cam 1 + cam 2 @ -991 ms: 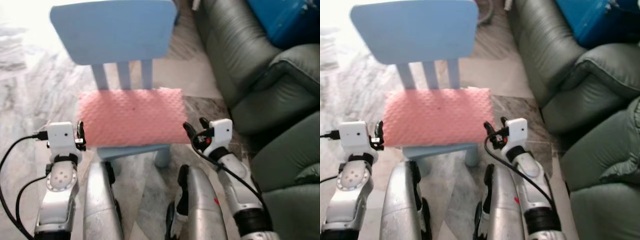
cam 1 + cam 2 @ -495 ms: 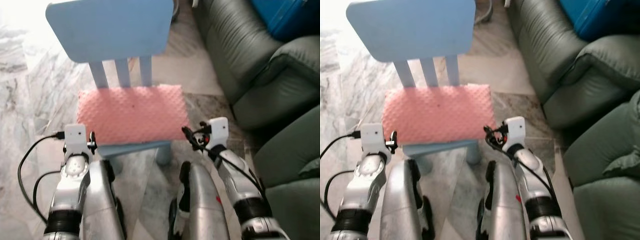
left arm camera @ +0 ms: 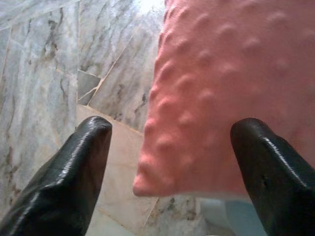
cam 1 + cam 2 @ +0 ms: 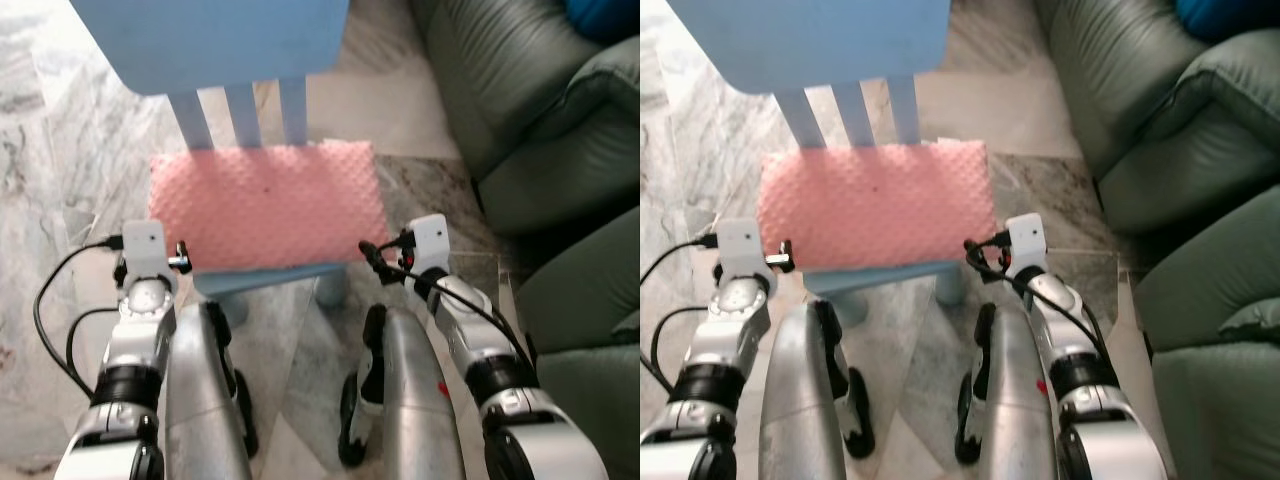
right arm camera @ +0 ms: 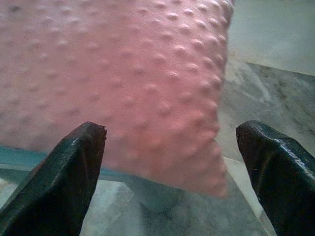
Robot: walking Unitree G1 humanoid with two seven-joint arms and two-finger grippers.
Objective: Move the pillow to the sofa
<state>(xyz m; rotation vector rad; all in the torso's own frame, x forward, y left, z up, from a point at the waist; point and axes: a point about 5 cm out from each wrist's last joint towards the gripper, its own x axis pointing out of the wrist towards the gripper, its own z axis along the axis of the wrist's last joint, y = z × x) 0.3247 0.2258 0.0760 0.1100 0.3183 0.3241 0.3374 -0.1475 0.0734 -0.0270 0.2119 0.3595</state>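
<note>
Pink bumpy pillow lies flat on the seat of a small light-blue chair, covering nearly the whole seat; the chair's front edge shows just below it. Chair stands on a grey marble floor. Dark green leather sofa sits to the robot's right, apart from the chair, with a blue object on it at the top corner, too cropped to identify. Left gripper is at the pillow's near-left corner, fingers spread wide: one finger is out over the floor beside the pillow, the other on the pillow side, the corner between them. No contact visible. Right gripper is at the near-right corner, also spread wide, fingers straddling the corner with the chair's blue edge below. Not gripping either; gap on both sides. From the head view both wrists sit level with the front of the seat, one at each end of the pillow, black cables looping off each. Robot's silver legs are visible just short of the chair front.
</note>
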